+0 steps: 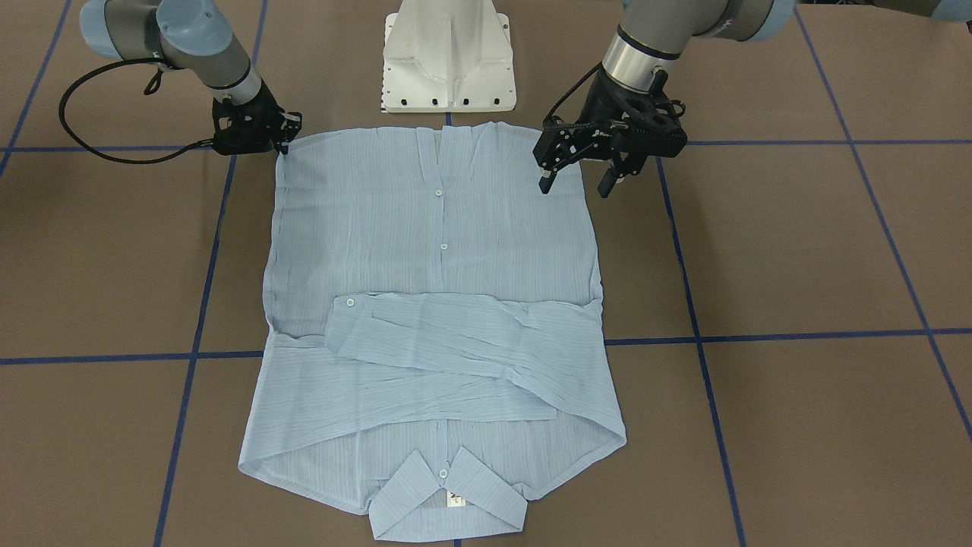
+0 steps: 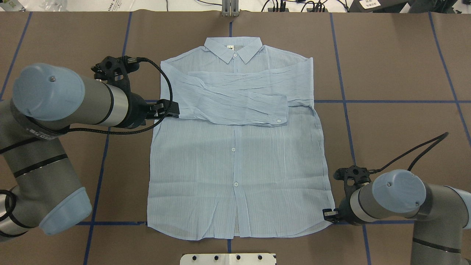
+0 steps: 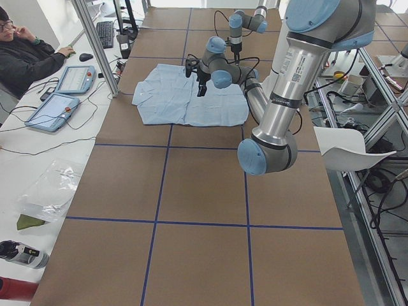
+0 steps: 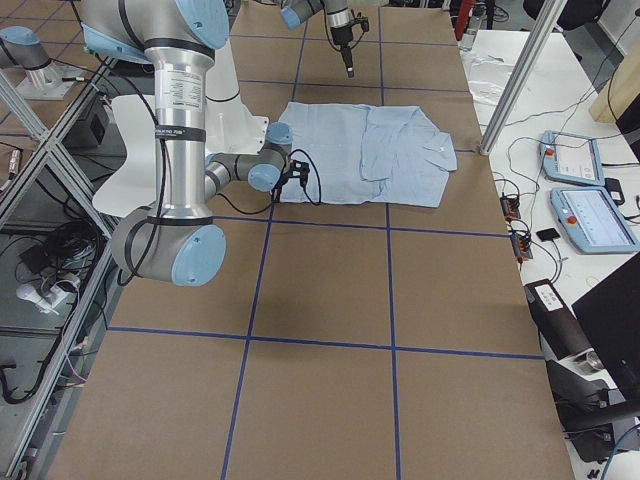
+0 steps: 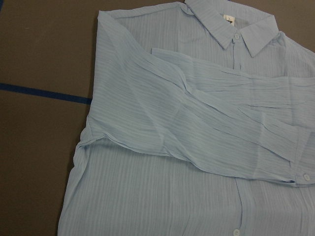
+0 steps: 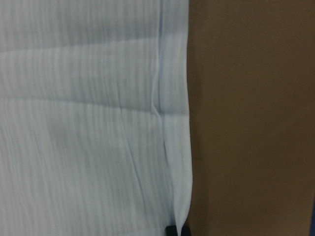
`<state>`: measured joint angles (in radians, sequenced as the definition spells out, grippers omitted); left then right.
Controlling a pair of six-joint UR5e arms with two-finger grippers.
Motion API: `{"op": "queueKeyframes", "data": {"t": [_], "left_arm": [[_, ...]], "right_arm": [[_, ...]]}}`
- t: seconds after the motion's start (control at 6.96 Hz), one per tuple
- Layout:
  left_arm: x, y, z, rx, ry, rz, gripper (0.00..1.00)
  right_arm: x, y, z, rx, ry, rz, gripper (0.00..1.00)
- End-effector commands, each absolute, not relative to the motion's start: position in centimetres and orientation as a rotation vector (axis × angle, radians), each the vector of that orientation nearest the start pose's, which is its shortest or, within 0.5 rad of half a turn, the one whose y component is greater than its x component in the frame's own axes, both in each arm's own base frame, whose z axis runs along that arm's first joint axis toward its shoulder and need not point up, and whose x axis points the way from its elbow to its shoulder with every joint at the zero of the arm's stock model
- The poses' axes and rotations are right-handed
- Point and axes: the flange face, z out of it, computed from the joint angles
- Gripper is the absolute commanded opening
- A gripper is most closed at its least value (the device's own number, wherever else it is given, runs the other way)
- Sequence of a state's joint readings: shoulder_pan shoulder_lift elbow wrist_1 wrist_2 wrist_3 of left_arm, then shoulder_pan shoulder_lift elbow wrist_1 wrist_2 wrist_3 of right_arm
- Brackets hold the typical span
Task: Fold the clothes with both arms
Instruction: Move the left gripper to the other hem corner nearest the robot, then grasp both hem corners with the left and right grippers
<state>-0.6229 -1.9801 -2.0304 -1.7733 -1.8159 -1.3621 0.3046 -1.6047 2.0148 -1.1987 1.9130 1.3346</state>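
barely in view, right gripper point(image 1: 284, 146) fingers point(image 6: 171, 230) at the shirt point(image 1: 364, 228) hem corner

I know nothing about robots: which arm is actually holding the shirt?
The right arm: its fingers pinch the shirt's hem corner. The left arm's fingers hover open above it.

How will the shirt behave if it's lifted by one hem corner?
Probably floppy: the shirt lies flat and crinkled, so it should sag. Likely light, since the fabric looks thin. The folded sleeves may slide off.
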Motion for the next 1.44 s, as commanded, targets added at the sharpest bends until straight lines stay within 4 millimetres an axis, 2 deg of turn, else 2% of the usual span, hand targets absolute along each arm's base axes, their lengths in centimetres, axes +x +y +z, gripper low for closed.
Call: {"op": "queueKeyframes", "data": {"t": [0.0, 0.14, 0.29, 0.43, 0.57, 0.72, 0.86, 1.15, 1.29], "left_arm": [[38.6, -41.1, 22.9, 0.218, 1.041, -0.247, 1.00], [38.2, -40.7, 25.3, 0.197, 1.008, -0.255, 1.00], [38.5, -39.5, 27.1, 0.167, 0.988, -0.249, 1.00], [40.2, -37.0, 29.2, 0.094, 0.964, -0.270, 1.00], [42.7, -33.5, 30.4, 0.018, 0.965, -0.271, 0.99], [45.3, -29.7, 31.4, -0.054, 0.954, -0.274, 0.95], [46.9, -27.2, 31.5, -0.073, 0.958, -0.298, 0.91], [48.5, -24.5, 32.4, -0.096, 0.935, -0.288, 0.90], [48.7, -24.1, 33.1, -0.091, 0.922, -0.283, 0.89]], "right_arm": [[-42.7, -24.6, 41.8, -0.094, -0.850, -0.056, 0.00], [-42.2, -24.7, 40.9, -0.083, -0.864, -0.037, 0.00], [-42.0, -24.8, 40.3, -0.092, -0.875, 0.009, 0.00], [-41.9, -25.0, 39.8, -0.072, -0.882, 0.027, 0.00], [-42.1, -25.0, 39.5, -0.068, -0.889, 0.027, 0.00], [-41.9, -25.2, 39.4, -0.065, -0.891, 0.029, 0.00], [-41.7, -25.3, 39.0, -0.061, -0.898, 0.031, 0.00], [-41.6, -25.3, 39.0, -0.061, -0.898, 0.032, 0.00], [-41.6, -25.4, 38.9, -0.061, -0.900, 0.033, 0.00]]}}
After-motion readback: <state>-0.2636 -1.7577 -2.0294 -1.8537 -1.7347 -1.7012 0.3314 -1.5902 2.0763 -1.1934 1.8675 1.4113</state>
